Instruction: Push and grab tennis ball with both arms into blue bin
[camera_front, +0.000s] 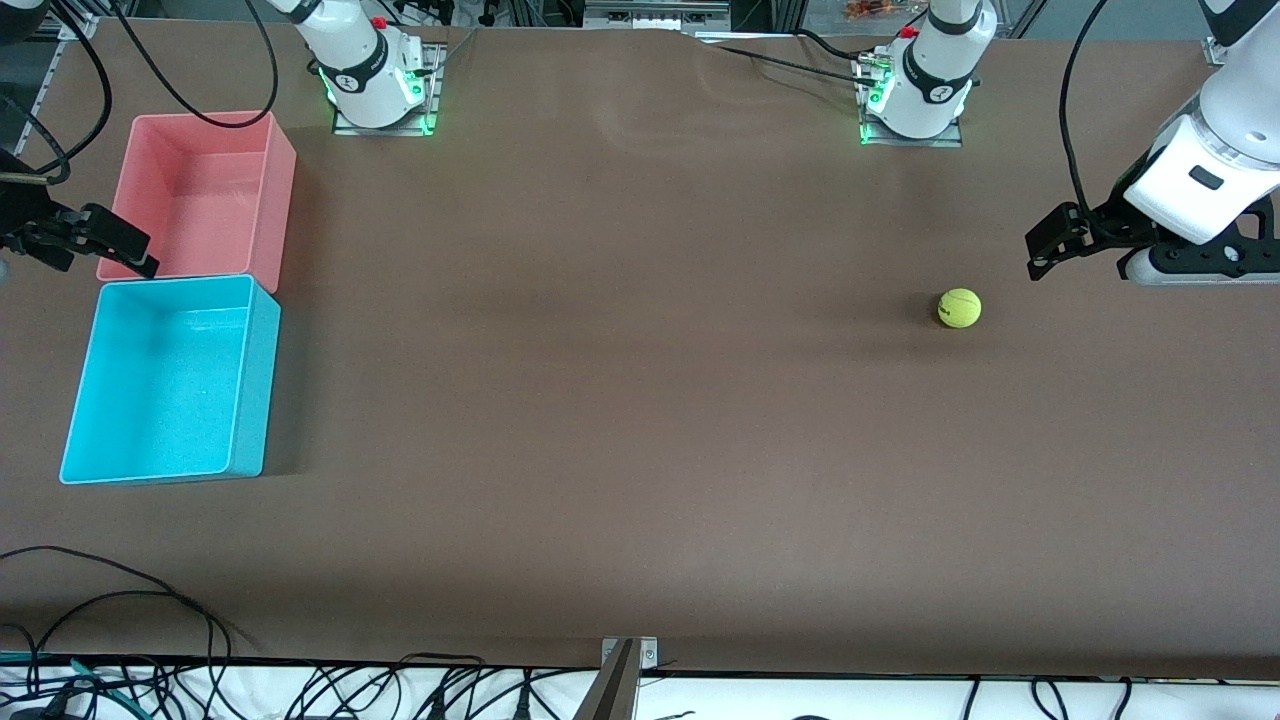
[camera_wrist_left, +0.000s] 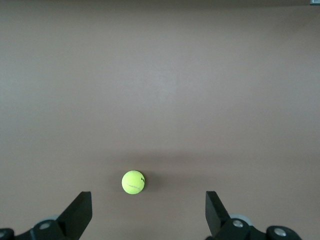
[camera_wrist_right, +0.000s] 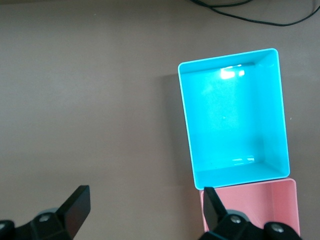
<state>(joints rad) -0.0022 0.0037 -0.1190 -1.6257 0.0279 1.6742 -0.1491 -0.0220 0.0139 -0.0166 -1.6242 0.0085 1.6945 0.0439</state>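
The tennis ball (camera_front: 959, 308) is a small yellow-green ball resting on the brown table toward the left arm's end. My left gripper (camera_front: 1047, 245) hangs open in the air just beside it, closer to the table's end, with nothing between its fingers. In the left wrist view the ball (camera_wrist_left: 133, 182) lies a little ahead of the open left gripper (camera_wrist_left: 148, 211), nearer one finger. The blue bin (camera_front: 255, 390) stands empty at the right arm's end. My right gripper (camera_front: 110, 240) hovers open by the pink tub's outer wall; the right gripper (camera_wrist_right: 145, 210) holds nothing, and the blue bin (camera_wrist_right: 235, 120) shows past its fingers.
A pink tub (camera_front: 278, 190), also empty, stands against the blue bin, farther from the front camera; the pink tub (camera_wrist_right: 250, 207) shows under one right finger. Black cables (camera_front: 120, 590) trail over the table's front edge. A wide stretch of bare table lies between ball and bins.
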